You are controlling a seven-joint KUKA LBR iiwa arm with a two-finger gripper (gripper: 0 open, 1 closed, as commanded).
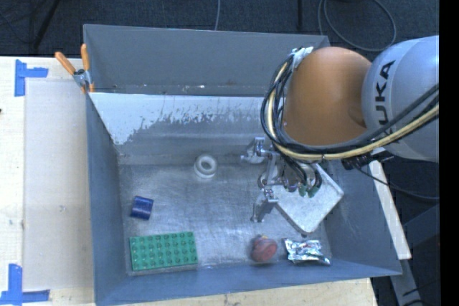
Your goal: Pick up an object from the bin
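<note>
My gripper (258,181) hangs over the right middle of the bin floor, open, with nothing between its fingers. One fingertip (253,151) points toward the back wall, the other (261,211) toward the front. A pale speckled square pad (312,203) lies tilted just right of the gripper, partly under the wrist. A reddish-brown rounded lump (263,249) lies near the front wall, below the lower fingertip. Beside it on the right is a crumpled silver foil packet (307,251).
A small white tape roll (205,166) lies left of the gripper in the bin's middle. Further left is a small blue cylinder (141,208), and a green studded plate (163,251) sits in the front left corner. The arm with its orange cover overhangs the right side.
</note>
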